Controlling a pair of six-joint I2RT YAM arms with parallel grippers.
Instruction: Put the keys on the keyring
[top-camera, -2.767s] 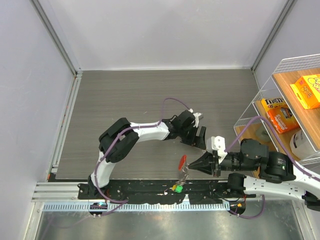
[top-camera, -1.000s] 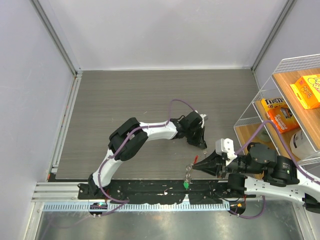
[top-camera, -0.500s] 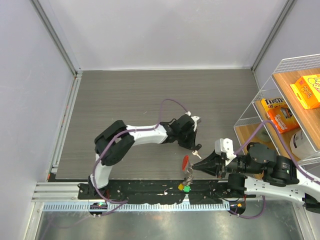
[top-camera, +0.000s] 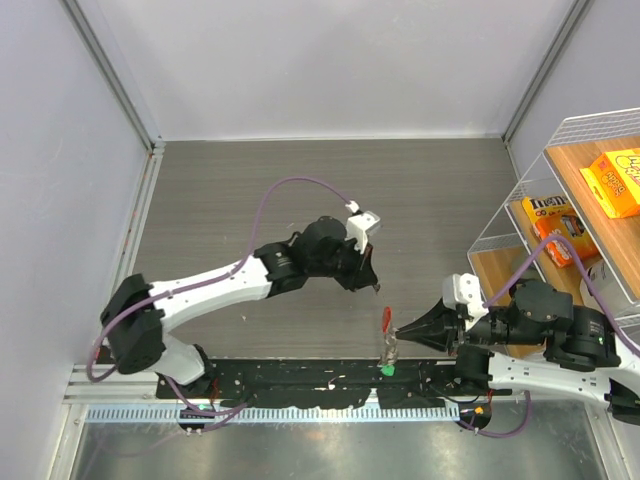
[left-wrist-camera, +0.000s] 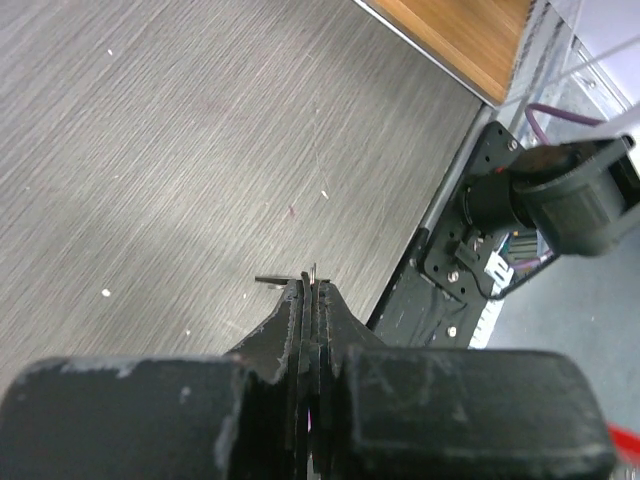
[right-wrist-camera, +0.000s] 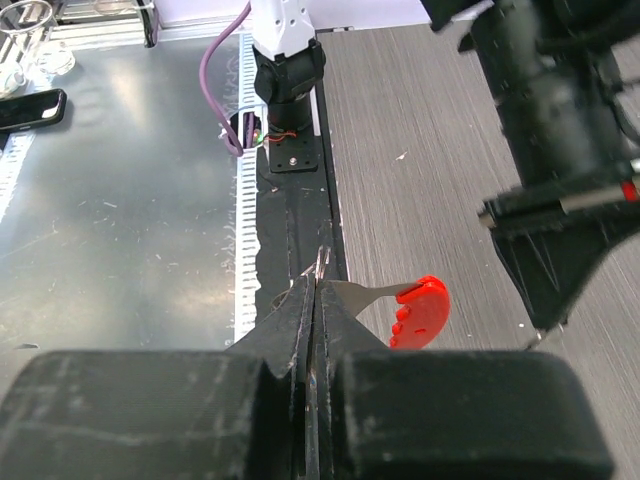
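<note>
Over the grey bench (top-camera: 250, 200) the left arm (top-camera: 210, 285) has swung back, so the left claw (top-camera: 366, 278), nearly touching the right claw (top-camera: 402, 332) 0.5 s ago, now sits well apart from it. It is pinched tight on a metal sliver (left-wrist-camera: 313, 272), probably 1 key's blade. The right claw is clamped on the red-headed key (right-wrist-camera: 420, 310), with a green-headed key (top-camera: 386, 371) dangling below at the near edge. The threading probably needs a fresh approach.
</note>
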